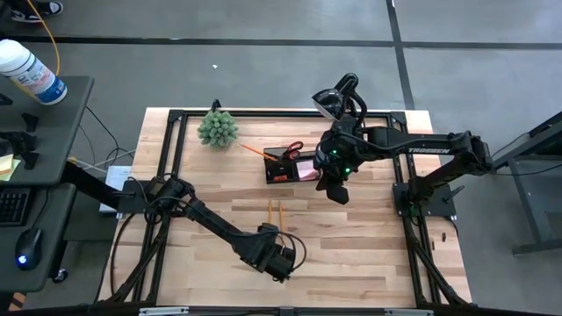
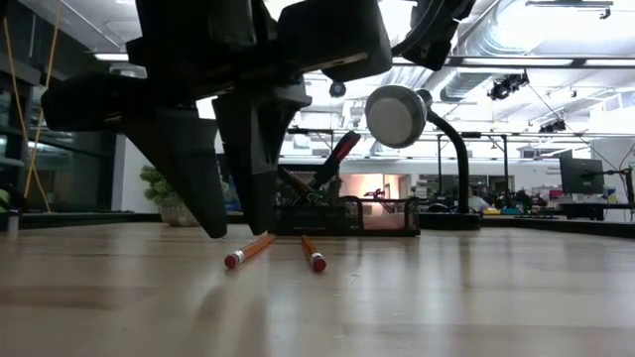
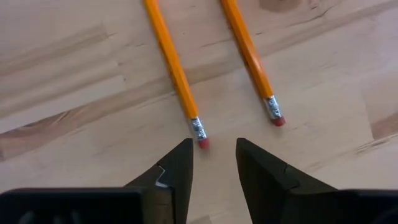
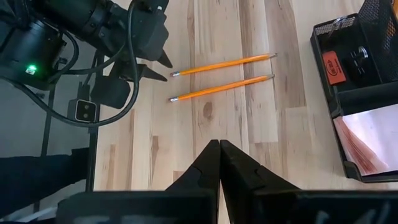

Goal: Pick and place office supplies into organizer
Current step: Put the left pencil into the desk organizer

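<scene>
Two yellow-orange pencils (image 1: 274,212) lie side by side flat on the wooden table, eraser ends toward the near edge (image 3: 180,81) (image 3: 252,59). My left gripper (image 3: 212,146) is open and points down just short of the eraser tip of one pencil, touching nothing; the low view shows it (image 2: 236,230) close over the table. The black organizer (image 1: 285,165) stands farther back, with red-handled scissors (image 1: 296,147), a pencil (image 1: 255,151) leaning out of it, and a pink pad (image 4: 367,137). My right gripper (image 4: 219,149) is shut and hovers beside the organizer (image 4: 348,62).
A black desk lamp (image 2: 397,116) stands behind the organizer at the far edge. A small green spiky plant (image 1: 218,128) sits at the far left. Bare wood (image 1: 351,254) lies near and to the right of the pencils. A black frame (image 1: 171,175) borders the table.
</scene>
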`<state>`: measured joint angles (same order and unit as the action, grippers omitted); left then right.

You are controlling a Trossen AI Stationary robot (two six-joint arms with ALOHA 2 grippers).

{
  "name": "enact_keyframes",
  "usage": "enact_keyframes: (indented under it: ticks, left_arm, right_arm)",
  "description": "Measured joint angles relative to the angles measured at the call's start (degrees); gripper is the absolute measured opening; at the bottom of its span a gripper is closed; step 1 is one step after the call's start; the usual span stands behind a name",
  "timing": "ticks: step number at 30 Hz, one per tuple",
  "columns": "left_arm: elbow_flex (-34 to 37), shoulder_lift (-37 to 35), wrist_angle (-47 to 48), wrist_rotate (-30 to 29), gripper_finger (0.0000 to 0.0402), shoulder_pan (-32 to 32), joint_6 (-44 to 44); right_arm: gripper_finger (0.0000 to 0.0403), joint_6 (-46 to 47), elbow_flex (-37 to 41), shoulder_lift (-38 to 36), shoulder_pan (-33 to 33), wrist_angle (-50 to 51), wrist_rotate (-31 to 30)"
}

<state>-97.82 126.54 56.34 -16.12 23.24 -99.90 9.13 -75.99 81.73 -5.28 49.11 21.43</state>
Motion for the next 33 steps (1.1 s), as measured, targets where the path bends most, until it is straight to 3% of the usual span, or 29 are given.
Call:
enact_keyframes:
  ticks: [12,26,33]
  left_arm:
    - [-0.2,3.3,-2.8,-2.0,0.0111,0.2,-1.0]
    - [-0.2,3.5,-1.6,-3.2,0.0053,0.5,-1.0]
    - [-4.1,4.1,-0.3,-8.4,0.0057,0.7,-1.1]
  right_arm:
    - [0.0001,0.1,0.0,0.0,0.0,-0.4,0.0]
    - [0.0002,-0.1,0.0,0.0,-0.1,-0.5,0.0]
    - [0.0001,-0.1,0.0,0.0,-2.7,-0.5,1.6]
